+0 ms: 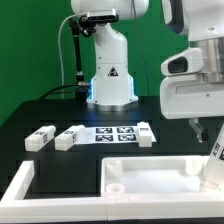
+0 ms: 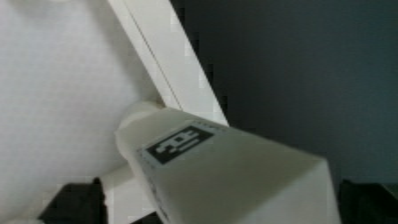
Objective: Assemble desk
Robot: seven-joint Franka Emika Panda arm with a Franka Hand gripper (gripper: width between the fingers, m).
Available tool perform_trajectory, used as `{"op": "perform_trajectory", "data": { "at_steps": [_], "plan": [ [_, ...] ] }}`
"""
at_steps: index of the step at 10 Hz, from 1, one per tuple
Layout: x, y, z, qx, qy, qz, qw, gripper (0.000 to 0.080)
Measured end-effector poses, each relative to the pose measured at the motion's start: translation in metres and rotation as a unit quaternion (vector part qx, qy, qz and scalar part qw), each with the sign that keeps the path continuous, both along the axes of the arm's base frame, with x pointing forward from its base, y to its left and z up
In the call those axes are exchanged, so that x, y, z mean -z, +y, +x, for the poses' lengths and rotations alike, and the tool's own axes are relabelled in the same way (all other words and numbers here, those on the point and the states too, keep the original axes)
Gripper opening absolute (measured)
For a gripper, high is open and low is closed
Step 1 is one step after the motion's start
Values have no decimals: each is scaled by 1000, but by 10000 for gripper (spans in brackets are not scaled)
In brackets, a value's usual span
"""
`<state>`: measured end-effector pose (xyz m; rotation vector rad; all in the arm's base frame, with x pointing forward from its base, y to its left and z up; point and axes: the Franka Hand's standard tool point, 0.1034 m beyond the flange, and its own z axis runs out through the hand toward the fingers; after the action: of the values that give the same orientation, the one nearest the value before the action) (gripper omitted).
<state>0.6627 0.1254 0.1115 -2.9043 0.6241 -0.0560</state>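
Just below fingers (image 1: 200,128), desk leg (image 1: 214,165)

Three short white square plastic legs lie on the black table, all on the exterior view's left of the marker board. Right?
Not all. In the exterior view two short white square plastic legs lie on its left of the flat white marker board; the third leg lies on its right, all on the black table.

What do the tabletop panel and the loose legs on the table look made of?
Tabletop panel: probably white plastic, matte; uniform colour, moulded raised rim. Loose legs: seemingly the same matte white plastic; crisp square edges, black-and-white tags stuck or printed on.
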Motion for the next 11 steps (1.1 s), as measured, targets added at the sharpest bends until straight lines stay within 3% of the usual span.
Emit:
{"op": "perform_trajectory", "data": {
  "at_steps": [2,5,7,11],
  "plan": [
    [8,-2,-1,-89,-20,-9,996,649],
    [11,-3,-3,-85,-23,-9,996,644],
    [12,-8,-3,-38,-15,-8,999,352],
    [12,-14,-2,96,5,1,995,333]
  ]
}}
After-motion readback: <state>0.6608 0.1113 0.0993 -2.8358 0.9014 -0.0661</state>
